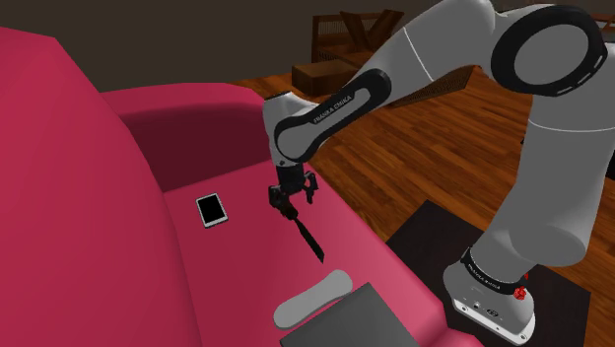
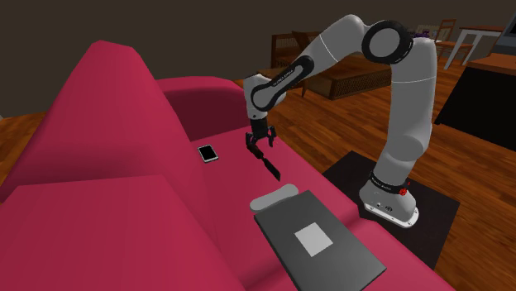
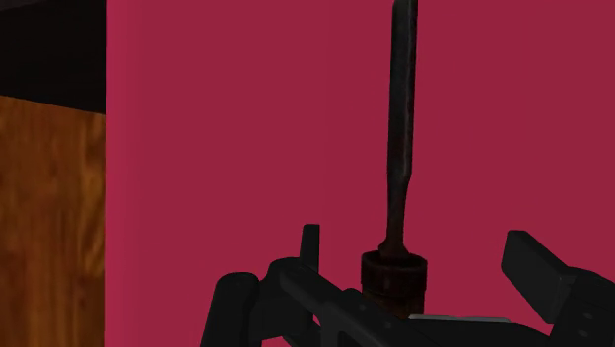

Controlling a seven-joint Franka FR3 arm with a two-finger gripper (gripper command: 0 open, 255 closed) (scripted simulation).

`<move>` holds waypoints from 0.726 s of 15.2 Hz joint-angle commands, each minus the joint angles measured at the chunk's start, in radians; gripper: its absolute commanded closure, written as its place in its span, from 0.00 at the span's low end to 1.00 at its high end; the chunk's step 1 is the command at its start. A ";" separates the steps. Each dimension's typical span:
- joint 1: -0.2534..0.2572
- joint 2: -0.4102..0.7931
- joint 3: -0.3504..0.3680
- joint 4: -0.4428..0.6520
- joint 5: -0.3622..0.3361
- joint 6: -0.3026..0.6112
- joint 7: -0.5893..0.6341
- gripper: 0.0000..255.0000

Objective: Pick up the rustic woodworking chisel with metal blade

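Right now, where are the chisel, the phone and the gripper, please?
chisel (image 1: 308,240), shoulder view, middle of its dark blade.
phone (image 1: 210,209), shoulder view, centre of its dark screen.
gripper (image 3: 415,240), wrist view, midway between its two open fingertips.

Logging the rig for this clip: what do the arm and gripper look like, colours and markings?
The arm has white rounded links with dark joint rings; a dark forearm band carries white FRANKA EMIKA lettering. The gripper is all black, with two fingers. The white base bears a small red button.
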 commanded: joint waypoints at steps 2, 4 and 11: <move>0.006 0.034 -0.003 0.000 -0.008 0.033 0.007 0.00; 0.008 0.052 -0.005 -0.004 -0.013 0.055 0.008 0.00; 0.011 0.068 -0.007 -0.008 -0.016 0.075 0.010 1.00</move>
